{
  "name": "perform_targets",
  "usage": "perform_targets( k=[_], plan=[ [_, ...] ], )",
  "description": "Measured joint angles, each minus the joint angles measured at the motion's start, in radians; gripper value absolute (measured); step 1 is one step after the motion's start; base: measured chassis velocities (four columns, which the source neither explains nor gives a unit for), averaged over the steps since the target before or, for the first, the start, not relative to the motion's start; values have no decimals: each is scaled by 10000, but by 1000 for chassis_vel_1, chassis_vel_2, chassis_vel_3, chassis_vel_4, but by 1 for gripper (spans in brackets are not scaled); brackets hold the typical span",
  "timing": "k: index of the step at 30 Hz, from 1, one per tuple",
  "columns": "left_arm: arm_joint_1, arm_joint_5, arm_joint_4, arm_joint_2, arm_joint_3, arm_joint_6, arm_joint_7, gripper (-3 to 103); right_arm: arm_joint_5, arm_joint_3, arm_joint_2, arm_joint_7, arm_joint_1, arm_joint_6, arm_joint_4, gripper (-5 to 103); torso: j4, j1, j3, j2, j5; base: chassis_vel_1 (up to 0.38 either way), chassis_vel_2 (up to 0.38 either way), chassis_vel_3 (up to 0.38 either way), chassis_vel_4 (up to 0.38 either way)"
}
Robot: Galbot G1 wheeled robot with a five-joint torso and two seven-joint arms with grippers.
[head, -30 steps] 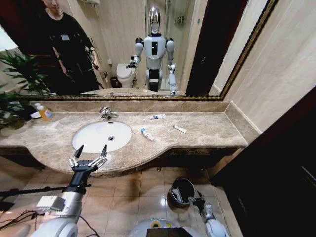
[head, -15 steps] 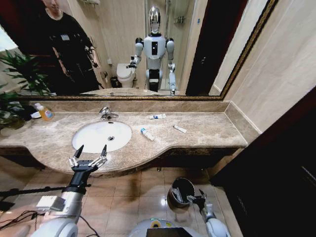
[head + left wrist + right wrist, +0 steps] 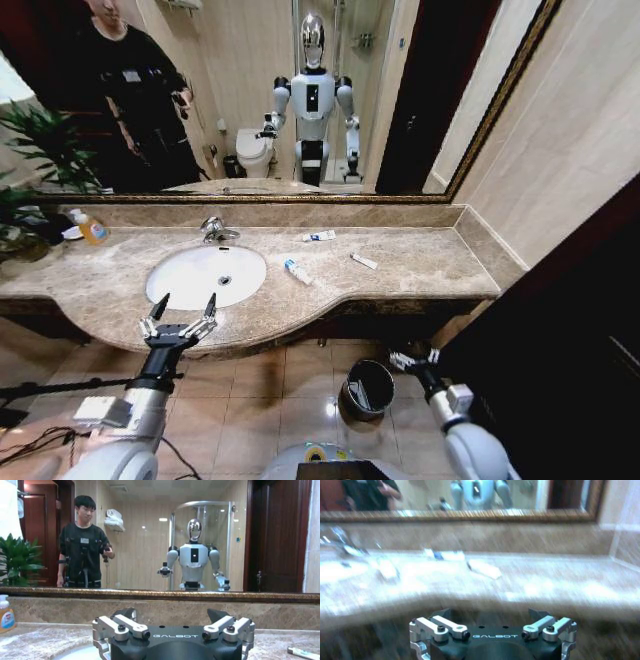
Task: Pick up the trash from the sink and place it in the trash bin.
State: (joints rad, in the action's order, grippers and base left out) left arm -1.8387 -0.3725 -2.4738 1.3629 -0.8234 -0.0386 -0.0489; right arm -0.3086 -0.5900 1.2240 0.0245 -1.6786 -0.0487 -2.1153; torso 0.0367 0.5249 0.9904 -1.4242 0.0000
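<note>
Rising from trash bin [image 3: 367,390]: right hand [image 3: 414,360]

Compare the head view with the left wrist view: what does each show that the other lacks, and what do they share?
Head view alone: the trash bin on the floor tiles with the right gripper beside it, fingers open, and three small tubes lying on the counter, not in the sink.
Left wrist view alone: a close look at the left gripper from behind, open.
Both: the left gripper at the counter's front edge by the sink, the orange-liquid bottle, the mirror reflecting the robot.
</note>
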Motion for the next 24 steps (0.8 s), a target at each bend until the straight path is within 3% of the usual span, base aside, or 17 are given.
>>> perform_targets(
  k=[2, 4, 11, 17, 24],
  plan=[
    [0, 0, 0, 0, 0, 0, 0, 100, -10, 75, -38, 6, 140, -195, -172, 100, 0, 0, 0, 0, 1, 0, 0, 0, 0],
    [0, 0, 0, 0, -1, 0, 1, 100, -170, 470, -307, 236, 907, -1026, -609, 100, 1, 0, 0, 0, 0, 0, 0, 0, 0],
    [0, 0, 0, -1, 0, 0, 0, 100, -419, 1503, -882, 1156, 2970, -1962, -20, 100, -1, 2, 1, 1, -1, 0, 0, 0, 0],
    [0, 0, 0, 0, 0, 0, 0, 100, -644, 2403, -1057, 1194, 5057, -2296, 1196, 100, 2, 2, 1, 1, 2, 0, 0, 0, 0],
    [0, 0, 0, -2, 0, 0, 0, 100, -1019, 3121, -1653, 1534, 7330, -2391, 3820, 100, -1, 3, 2, 1, 1, 0, 0, 0, 0]
  ],
)
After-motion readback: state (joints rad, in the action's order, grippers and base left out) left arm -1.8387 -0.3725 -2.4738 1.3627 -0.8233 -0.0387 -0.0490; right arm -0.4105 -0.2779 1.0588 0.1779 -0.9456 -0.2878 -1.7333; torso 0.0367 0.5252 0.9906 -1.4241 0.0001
